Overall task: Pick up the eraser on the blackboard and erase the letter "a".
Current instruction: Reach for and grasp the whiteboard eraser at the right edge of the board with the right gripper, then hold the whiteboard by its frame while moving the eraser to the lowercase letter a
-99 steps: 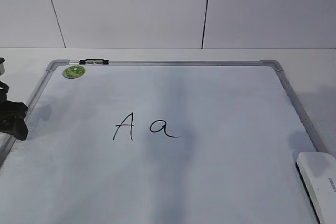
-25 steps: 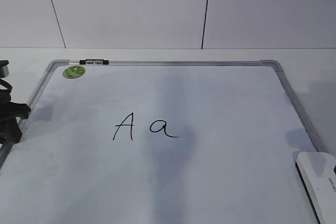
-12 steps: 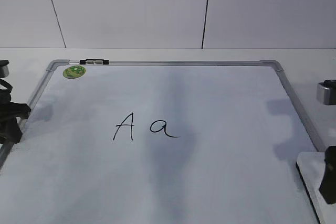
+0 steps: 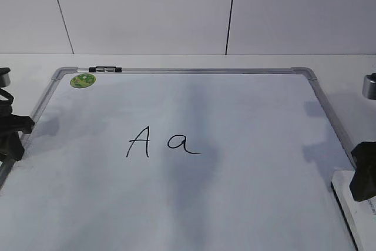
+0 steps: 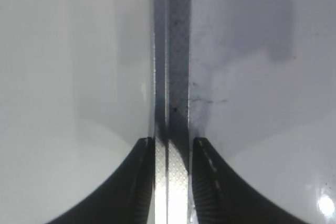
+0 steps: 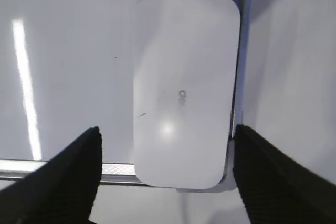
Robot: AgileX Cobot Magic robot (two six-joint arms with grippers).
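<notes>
1. Eraser (image 6: 184, 90) location: it lies flat on the whiteboard (image 4: 247, 116) at the near right corner, about 4 o'clock from the board centre in the exterior view. Its long edge runs just beside the right frame rail, and its near end overhangs the bottom rail in the right wrist view.
2. Right gripper (image 6: 168, 166) state: jaws spread wide, one finger on either side of the eraser's width, nothing held. It hangs above the eraser; the pads are not yet down at block level.
3. Left gripper (image 5: 168, 182) state: jaws drawn in around the left frame rail, at 9 o'clock on the board. Contact between the pads and the rail cannot be confirmed.
4. Step in hand, as judged: descend and grasp the eraser.
   - Keep the block centred between the fingers before lowering.
   - The 3 o'clock finger must come down outside the frame rail or into the narrow gap beside it; watch for a catch on the rail.
   - Close across the short width and lift straight up, keeping the wiping face level.
5. Target: the letter "a" (image 4: 182, 144) sits near the board centre, just beside the capital "A" (image 4: 138, 141) at its 3 o'clock. Wipe only over the lowercase letter, stroking away from the capital.
</notes>
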